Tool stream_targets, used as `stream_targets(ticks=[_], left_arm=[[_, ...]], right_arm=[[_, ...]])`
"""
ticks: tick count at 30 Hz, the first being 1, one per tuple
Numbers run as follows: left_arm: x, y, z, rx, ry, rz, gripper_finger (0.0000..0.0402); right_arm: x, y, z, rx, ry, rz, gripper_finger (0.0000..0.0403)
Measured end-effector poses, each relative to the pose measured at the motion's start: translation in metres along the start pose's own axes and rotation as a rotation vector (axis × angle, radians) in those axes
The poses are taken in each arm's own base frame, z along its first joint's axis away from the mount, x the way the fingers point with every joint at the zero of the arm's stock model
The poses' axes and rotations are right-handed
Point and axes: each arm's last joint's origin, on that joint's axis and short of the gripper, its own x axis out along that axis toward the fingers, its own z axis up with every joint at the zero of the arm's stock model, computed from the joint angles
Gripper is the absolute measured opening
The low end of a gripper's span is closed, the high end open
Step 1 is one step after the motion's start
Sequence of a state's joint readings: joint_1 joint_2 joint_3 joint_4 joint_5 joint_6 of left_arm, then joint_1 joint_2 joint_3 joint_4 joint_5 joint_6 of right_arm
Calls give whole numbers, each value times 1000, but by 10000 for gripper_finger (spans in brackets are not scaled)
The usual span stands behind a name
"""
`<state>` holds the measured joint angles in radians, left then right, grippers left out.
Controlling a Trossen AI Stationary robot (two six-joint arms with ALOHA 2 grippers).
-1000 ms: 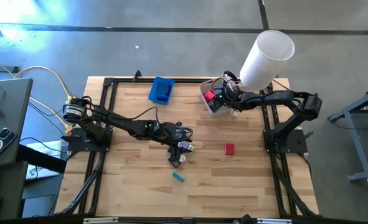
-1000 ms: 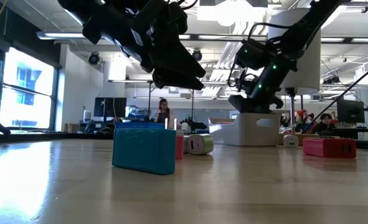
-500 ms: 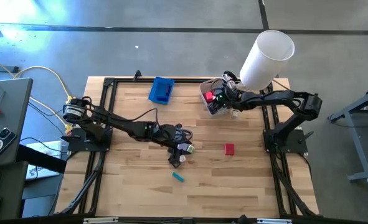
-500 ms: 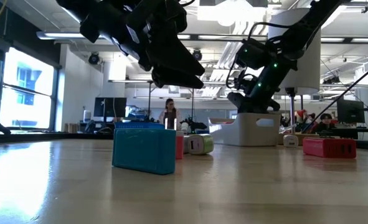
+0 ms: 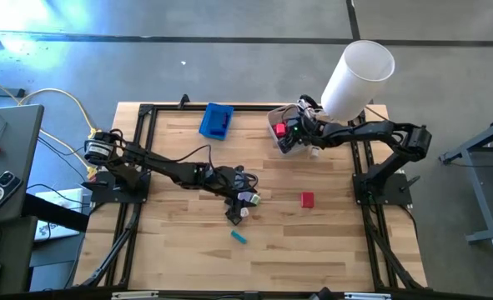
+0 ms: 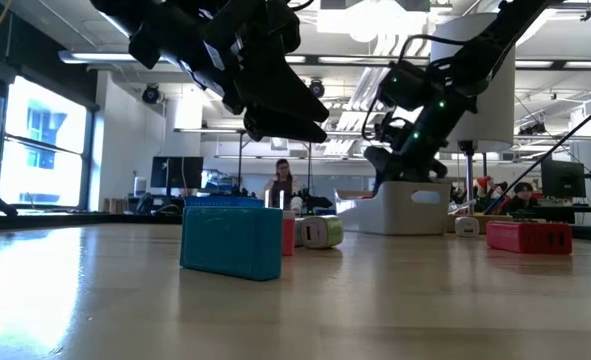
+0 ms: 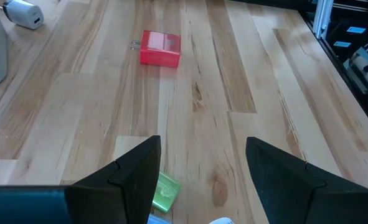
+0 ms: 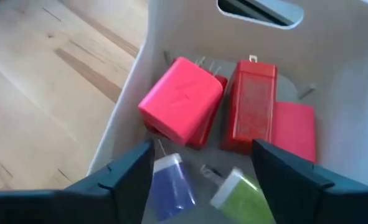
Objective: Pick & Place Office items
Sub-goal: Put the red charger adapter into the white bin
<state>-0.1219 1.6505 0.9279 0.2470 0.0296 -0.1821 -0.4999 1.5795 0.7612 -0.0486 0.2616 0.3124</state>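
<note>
Right claw [image 8: 199, 171] since opened, empty, over bin [image 8: 333, 56]; left claw [image 7: 199, 171] open, hovering mid-table.

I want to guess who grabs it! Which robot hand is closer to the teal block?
Left. The left gripper hovers near the teal block, mid-table. The right gripper is far off, over the white bin.
</note>
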Motion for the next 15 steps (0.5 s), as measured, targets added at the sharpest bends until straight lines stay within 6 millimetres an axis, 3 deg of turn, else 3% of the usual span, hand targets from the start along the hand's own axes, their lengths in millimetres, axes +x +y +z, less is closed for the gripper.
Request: stream_targets(ticks=[7, 15], left_arm=[[0, 0, -1, -2, 9, 2, 228], [0, 0, -2, -3, 24, 4, 228]], right_arm=[[-5, 1, 6, 0, -49, 14, 260], [-34, 6, 17, -32, -142, 68, 252]])
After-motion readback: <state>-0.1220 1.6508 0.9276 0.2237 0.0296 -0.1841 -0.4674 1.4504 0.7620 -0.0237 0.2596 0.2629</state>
